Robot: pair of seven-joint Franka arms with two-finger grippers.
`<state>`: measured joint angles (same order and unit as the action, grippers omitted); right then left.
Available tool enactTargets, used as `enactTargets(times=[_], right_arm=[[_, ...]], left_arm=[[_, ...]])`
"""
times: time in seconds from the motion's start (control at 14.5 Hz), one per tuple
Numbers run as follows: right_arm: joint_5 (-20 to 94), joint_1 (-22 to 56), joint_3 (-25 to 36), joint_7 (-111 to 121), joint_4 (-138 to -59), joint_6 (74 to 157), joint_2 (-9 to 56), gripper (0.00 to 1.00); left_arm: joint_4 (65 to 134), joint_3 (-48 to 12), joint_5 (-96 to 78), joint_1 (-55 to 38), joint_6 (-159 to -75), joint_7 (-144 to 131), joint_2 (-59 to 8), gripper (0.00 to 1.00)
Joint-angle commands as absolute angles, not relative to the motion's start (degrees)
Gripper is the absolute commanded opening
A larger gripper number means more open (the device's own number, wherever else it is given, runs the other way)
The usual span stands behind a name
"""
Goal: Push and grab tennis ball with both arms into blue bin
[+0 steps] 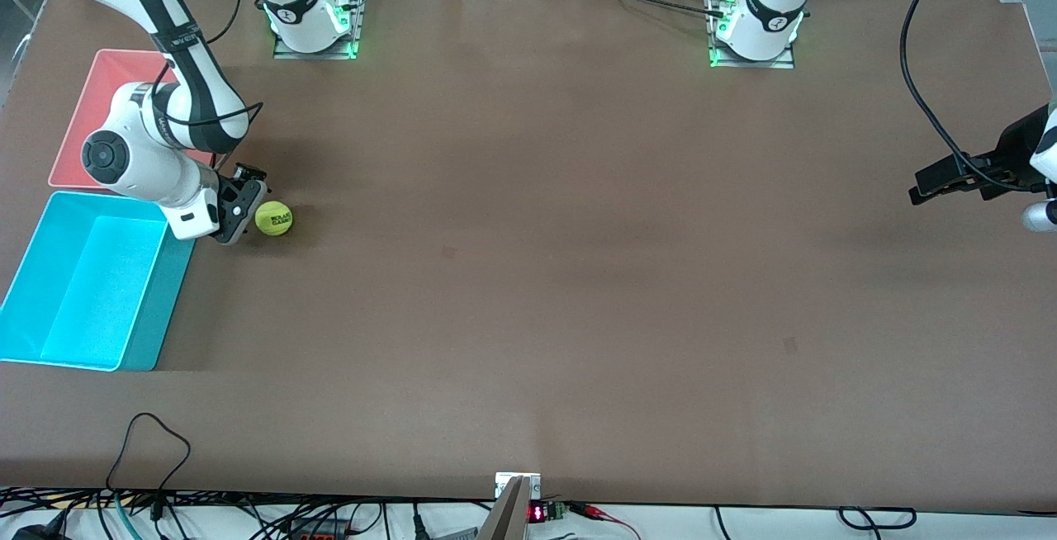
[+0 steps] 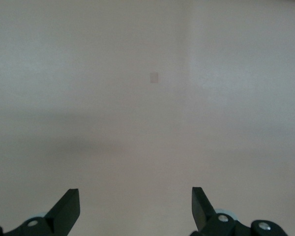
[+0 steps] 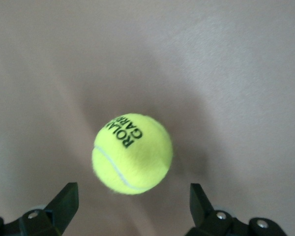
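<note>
The yellow-green tennis ball [image 1: 273,218] with dark lettering lies on the brown table near the right arm's end, beside the blue bin [image 1: 82,292]. My right gripper [image 1: 244,211] is low at the table, right beside the ball and between it and the bin's corner. It is open and empty; in the right wrist view the ball [image 3: 132,153] lies just ahead of the gap between the fingers [image 3: 64,201]. My left gripper [image 1: 929,185] waits over the table's left-arm end. It is open and empty, with only bare table in the left wrist view [image 2: 135,199].
A pink-red tub [image 1: 82,123] stands beside the blue bin, farther from the front camera, partly covered by the right arm. Cables hang along the table's front edge [image 1: 149,441]. The table's surface is brown [image 1: 537,234].
</note>
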<state>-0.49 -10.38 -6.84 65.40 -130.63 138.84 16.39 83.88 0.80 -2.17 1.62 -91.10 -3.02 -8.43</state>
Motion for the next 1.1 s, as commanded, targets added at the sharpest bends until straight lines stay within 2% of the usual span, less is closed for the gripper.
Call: enactTargets(times=[0.0, 0.14, 0.55, 1.03], right_arm=[[0.0, -10.2, -7.3, 65.0, -131.2, 141.4, 17.0, 1.00], [0.0, -9.6, -7.4, 65.0, -131.2, 142.7, 17.8, 1.00], [0.0, -9.1, -7.4, 65.0, -131.2, 144.9, 19.8, 1.00], [0.0, -8.6, -7.4, 64.8, -131.1, 145.1, 20.4, 1.00]], left_arm=[[84.9, 0.7, -1.1, 1.6, -91.9, -2.0, -6.9, 1.00], [83.0, 0.7, -0.9, 1.4, -91.4, -2.4, -7.1, 1.00], [83.5, 0.6, -1.1, 1.1, -89.4, -2.9, -7.1, 1.00], [82.9, 0.6, -1.2, 1.1, -89.9, -2.7, -10.2, 1.00]])
